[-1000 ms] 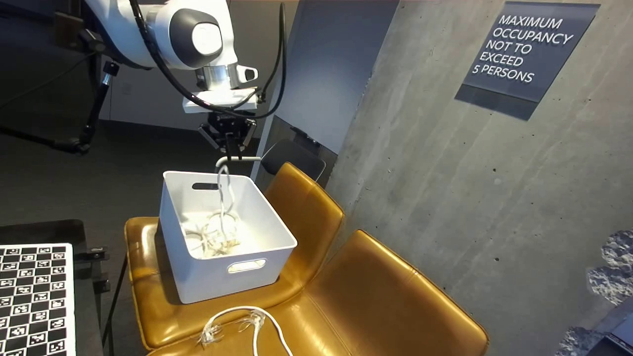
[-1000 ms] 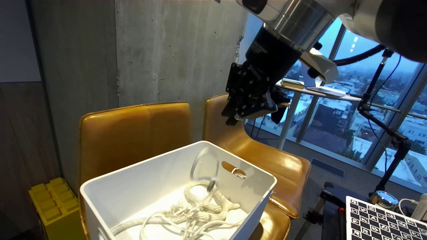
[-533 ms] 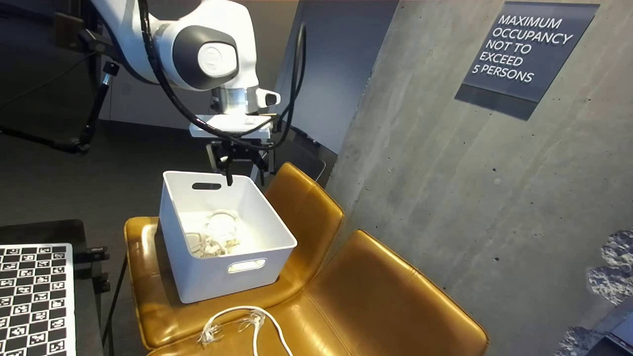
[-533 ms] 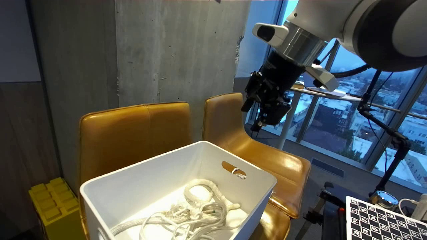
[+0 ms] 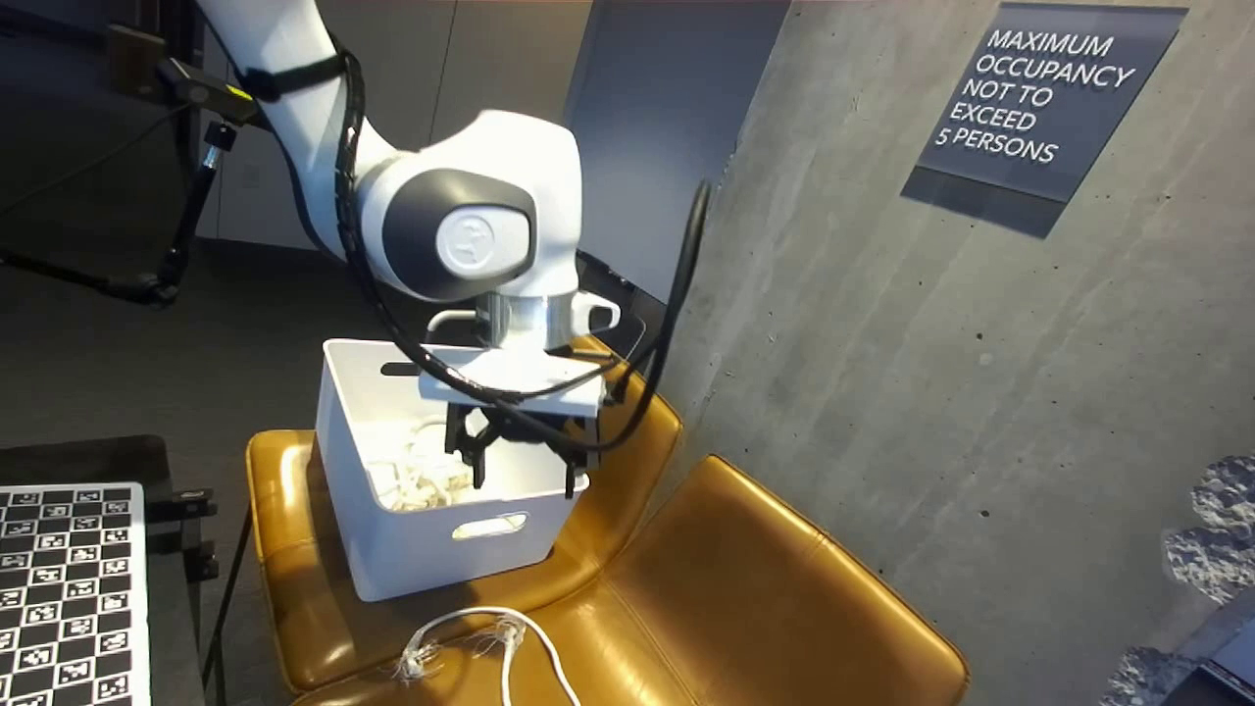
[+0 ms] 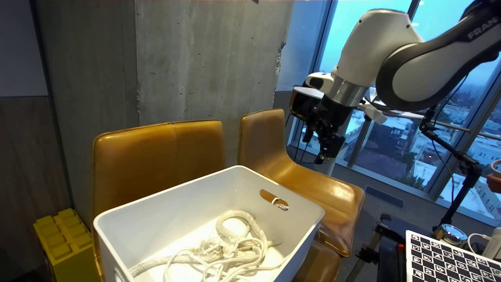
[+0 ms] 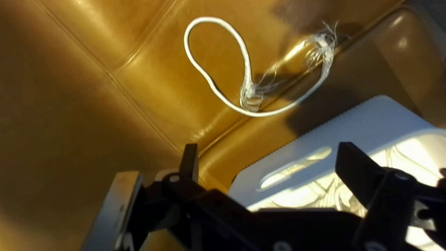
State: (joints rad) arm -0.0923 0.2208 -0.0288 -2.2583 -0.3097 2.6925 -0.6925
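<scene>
My gripper (image 5: 525, 485) stands open, and nothing lies between its fingers. In an exterior view it appears in front of the near end of a white bin (image 5: 392, 549). The wrist view looks past the spread fingertips (image 7: 191, 157) onto the bin's outer wall (image 7: 352, 122) and its handle slot. Inside the bin lies a tangle of white ropes and cords (image 6: 231, 256). A separate white cord (image 7: 256, 114) with frayed ends rests in a loop on the tan chair seat outside the bin. The gripper touches neither bin nor cord as far as I can see.
The bin sits on one of two tan chairs (image 5: 765, 588) standing side by side by a concrete wall (image 5: 882, 343). A checkered board (image 5: 69, 588) lies on a dark stand. A black jointed stand (image 6: 454, 149) rises by the window. A yellow block (image 6: 62, 243) stands on the floor.
A cord that was dropping below the gripper now lies in the bin. The fingers have spread wide. In an exterior view the arm has come down and right, toward the bin's near end.
</scene>
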